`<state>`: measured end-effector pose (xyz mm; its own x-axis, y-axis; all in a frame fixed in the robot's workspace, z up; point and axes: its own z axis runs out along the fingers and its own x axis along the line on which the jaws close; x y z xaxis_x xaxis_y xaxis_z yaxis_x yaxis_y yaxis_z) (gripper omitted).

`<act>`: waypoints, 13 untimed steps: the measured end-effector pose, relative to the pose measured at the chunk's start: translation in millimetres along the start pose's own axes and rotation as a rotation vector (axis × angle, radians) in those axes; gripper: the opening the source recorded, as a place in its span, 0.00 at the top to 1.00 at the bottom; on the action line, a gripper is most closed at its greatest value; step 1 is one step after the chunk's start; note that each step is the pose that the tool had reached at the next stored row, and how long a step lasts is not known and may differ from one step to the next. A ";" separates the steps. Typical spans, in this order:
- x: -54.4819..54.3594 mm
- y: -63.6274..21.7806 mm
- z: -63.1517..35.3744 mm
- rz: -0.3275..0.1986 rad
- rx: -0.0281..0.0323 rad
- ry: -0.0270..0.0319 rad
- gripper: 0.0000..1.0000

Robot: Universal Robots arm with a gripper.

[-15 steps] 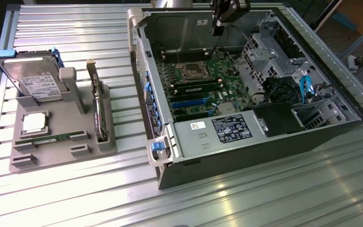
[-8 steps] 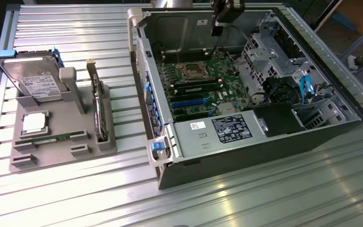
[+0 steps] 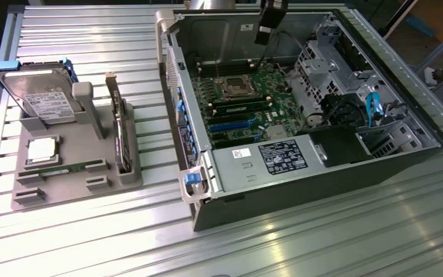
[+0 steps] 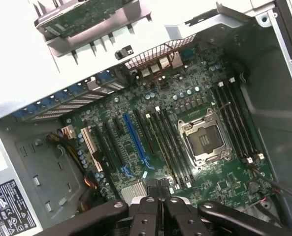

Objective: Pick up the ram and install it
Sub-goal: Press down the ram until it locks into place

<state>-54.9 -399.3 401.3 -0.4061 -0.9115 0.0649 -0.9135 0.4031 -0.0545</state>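
The ram (image 3: 58,169) stands on its long edge in the grey tray (image 3: 121,183) at the exterior view's left, well apart from my gripper (image 4: 162,200), which hangs clenched and empty above the motherboard (image 4: 185,118) inside the computer case (image 3: 406,156).

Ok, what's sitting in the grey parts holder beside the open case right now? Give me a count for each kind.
Hard drive: 1
Processor chip: 1
Ram stick: 1
Expansion card, standing on edge: 1
Total in the grey holder: 4
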 end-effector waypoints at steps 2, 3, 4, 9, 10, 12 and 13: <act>0.0 0.0 0.0 0.031 -0.0021 0.0016 0.89; 0.0 0.0 0.0 0.049 -0.0033 0.0024 0.89; 0.0 0.0 0.0 0.070 -0.0048 0.0035 0.89; 0.0 0.0 0.0 0.151 -0.0101 0.0078 0.89; 0.0 0.0 0.0 0.172 -0.0114 0.0089 0.89; 0.0 0.0 0.0 0.201 -0.0134 0.0104 0.89; 0.0 0.0 0.0 0.224 -0.0149 0.0116 0.89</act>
<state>-54.9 -399.3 401.4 -0.5989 -0.7982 0.0643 -0.8008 0.5965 -0.0542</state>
